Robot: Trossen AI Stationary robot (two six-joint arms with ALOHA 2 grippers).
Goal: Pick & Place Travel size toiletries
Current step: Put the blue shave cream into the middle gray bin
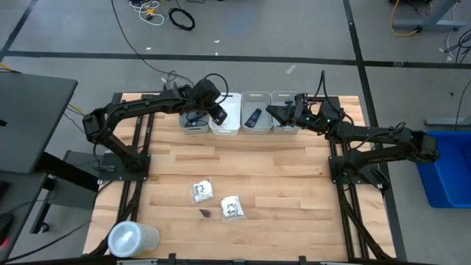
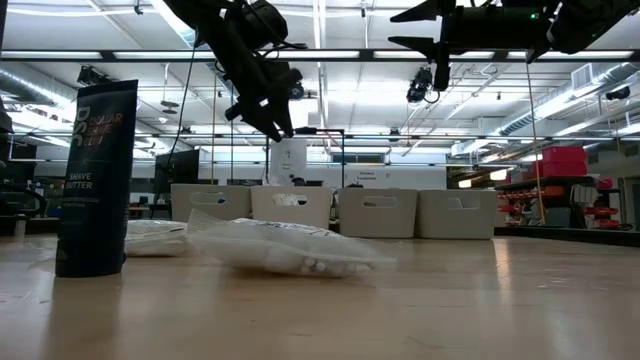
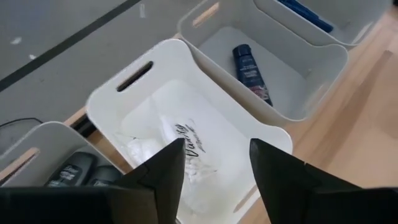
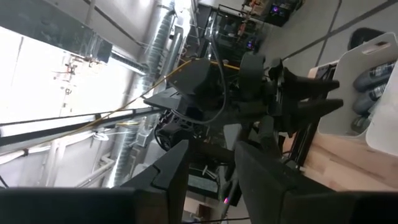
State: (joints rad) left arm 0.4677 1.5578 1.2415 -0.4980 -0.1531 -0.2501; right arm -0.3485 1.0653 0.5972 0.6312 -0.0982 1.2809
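My left gripper [image 3: 214, 149] hangs open, slanting down, over the second white bin [image 3: 112, 102] from the left in the far row. A white crinkly packet with dark print [image 3: 186, 140] lies on that bin's floor below the fingers, apart from them. Two more white packets [image 1: 202, 191] [image 1: 232, 207] and a small dark item [image 1: 205, 213] lie on the wooden table near the front. My right gripper [image 1: 271, 110] stands open and level above the right-hand bins, pointing toward the table's left, with nothing between its fingers.
Four bins stand side by side at the far edge. The leftmost [image 3: 25, 155] holds dark cases, the third [image 3: 311, 93] a dark tube [image 3: 252, 73], the fourth a blue item [image 3: 305, 15]. A dark shave-butter canister [image 2: 95, 180] stands at the front left.
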